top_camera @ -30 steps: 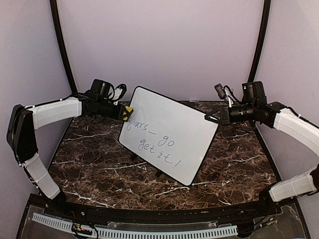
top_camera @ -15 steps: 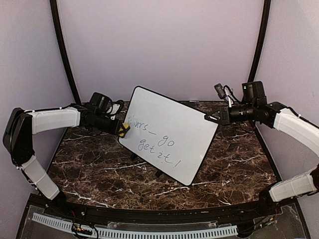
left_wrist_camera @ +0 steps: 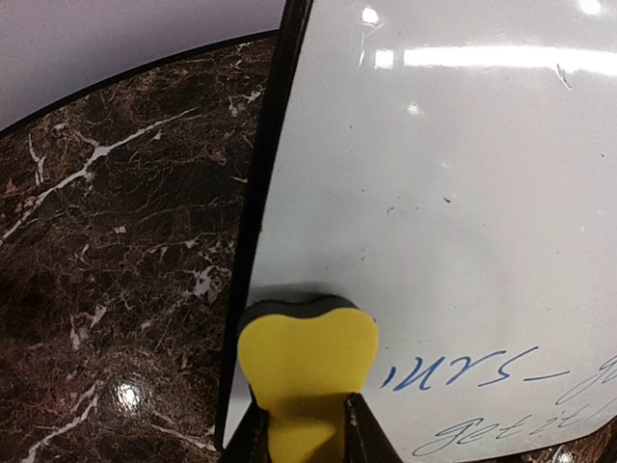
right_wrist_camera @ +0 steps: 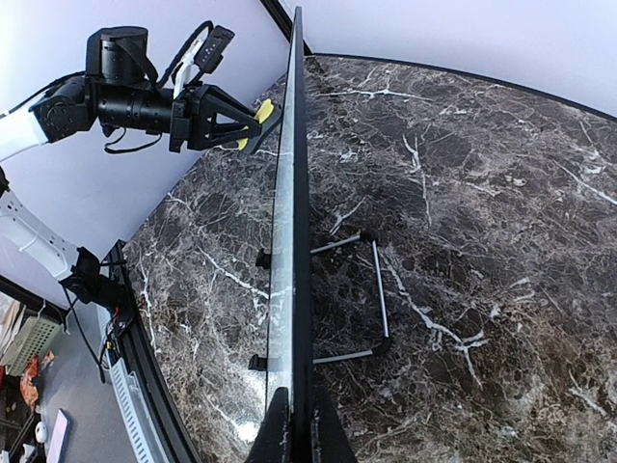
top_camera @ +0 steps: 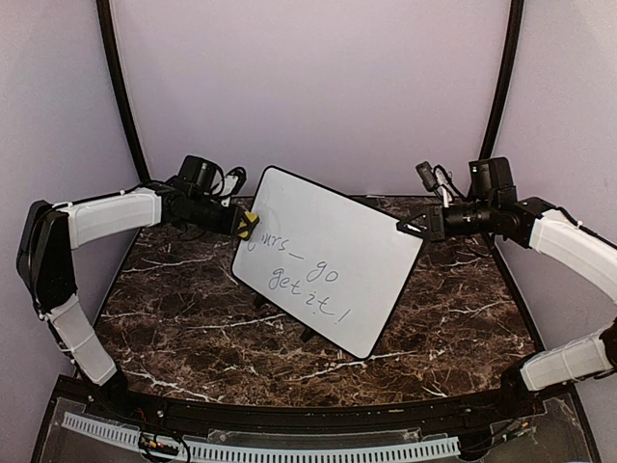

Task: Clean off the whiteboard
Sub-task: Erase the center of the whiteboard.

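Note:
The whiteboard [top_camera: 328,260] stands tilted on the marble table, with blue handwriting across its lower middle. My left gripper [top_camera: 241,224] is shut on a yellow eraser [top_camera: 249,225], and the eraser's dark face presses the board's upper left edge. In the left wrist view the eraser [left_wrist_camera: 307,357] sits just left of the writing on the whiteboard [left_wrist_camera: 463,193], pinched by the left gripper [left_wrist_camera: 307,429]. My right gripper [top_camera: 410,229] is shut on the board's right edge. The right wrist view shows the whiteboard [right_wrist_camera: 289,241] edge-on, running away from the right gripper [right_wrist_camera: 301,429].
The dark marble table [top_camera: 164,309] spreads around the board. A wire stand [right_wrist_camera: 381,289] props the board from behind. Two black curved posts rise at the back corners. A white slotted strip [top_camera: 260,449] runs along the near edge.
My left gripper swept the eraser down and left along the board's edge, then back up. The first letters of the top word are partly gone. The right arm has not moved.

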Controlling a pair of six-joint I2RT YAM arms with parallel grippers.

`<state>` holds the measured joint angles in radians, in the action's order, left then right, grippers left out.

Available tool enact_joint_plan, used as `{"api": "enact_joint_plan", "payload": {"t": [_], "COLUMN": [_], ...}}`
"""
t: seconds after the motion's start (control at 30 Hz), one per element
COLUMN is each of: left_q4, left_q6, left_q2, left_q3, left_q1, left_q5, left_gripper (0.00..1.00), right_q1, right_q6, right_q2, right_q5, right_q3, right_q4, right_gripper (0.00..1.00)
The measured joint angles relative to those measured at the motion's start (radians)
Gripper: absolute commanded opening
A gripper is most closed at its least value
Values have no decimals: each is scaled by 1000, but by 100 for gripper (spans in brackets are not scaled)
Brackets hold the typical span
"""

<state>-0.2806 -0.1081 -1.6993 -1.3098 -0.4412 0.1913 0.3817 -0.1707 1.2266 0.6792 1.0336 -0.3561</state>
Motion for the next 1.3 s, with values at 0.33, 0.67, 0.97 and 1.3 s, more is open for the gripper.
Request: {"api": "enact_joint_plan", "payload": {"t": [0.33, 0.67, 0.97, 1.3], "left_q4": [34, 32, 29, 62], "left_q6": [-9, -62, -79, -76], "left_q2": [8, 54, 37, -4], "left_q3": [59, 235, 140, 33], "left_q1": [0, 0, 0, 7], "left_q5": [8, 58, 101, 107], "left_gripper": [7, 7, 7, 7], "right_q1": [-3, -2, -2, -3], "right_q6": [-8, -3, -3, -8], "right_q2": [0, 0, 0, 0], "right_q5": [-3, 1, 1, 0], "right_q3": [0, 0, 0, 0], "right_q4": [-3, 3, 3, -1], "right_gripper": [0, 0, 0, 0]}}
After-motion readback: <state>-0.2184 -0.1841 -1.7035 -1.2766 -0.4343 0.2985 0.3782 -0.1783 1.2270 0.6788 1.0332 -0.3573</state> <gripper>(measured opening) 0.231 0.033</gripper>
